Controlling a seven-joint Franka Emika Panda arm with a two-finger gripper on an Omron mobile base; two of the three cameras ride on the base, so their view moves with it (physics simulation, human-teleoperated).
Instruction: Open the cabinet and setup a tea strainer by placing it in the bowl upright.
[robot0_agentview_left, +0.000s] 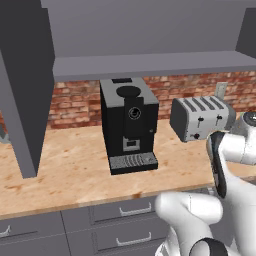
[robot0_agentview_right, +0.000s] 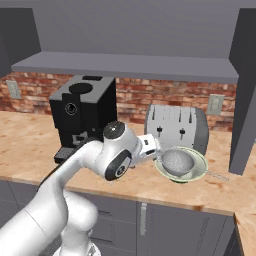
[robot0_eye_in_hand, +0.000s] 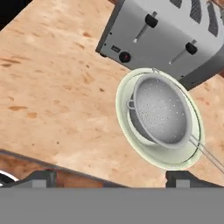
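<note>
With the cabinet (robot0_agentview_right: 135, 35) open above, the tea strainer (robot0_eye_in_hand: 162, 110) sits upright in the bowl (robot0_eye_in_hand: 124, 118) beside the toaster (robot0_eye_in_hand: 175, 30), its wire handle pointing away over the rim, while the gripper (robot0_eye_in_hand: 109, 177) hangs apart, fingers spread and empty.

Wall: red brick (robot0_agentview_left: 75, 102) ran behind the counter, with a pale outlet plate (robot0_agentview_right: 216, 104) at the right.
Counter: light wood-grain top (robot0_agentview_left: 65, 170).
Appliances: black coffee machine (robot0_agentview_left: 128, 122) left, silver toaster (robot0_agentview_right: 176, 127) right.
Below: grey drawers (robot0_agentview_left: 122, 212) with curved handles.
</note>
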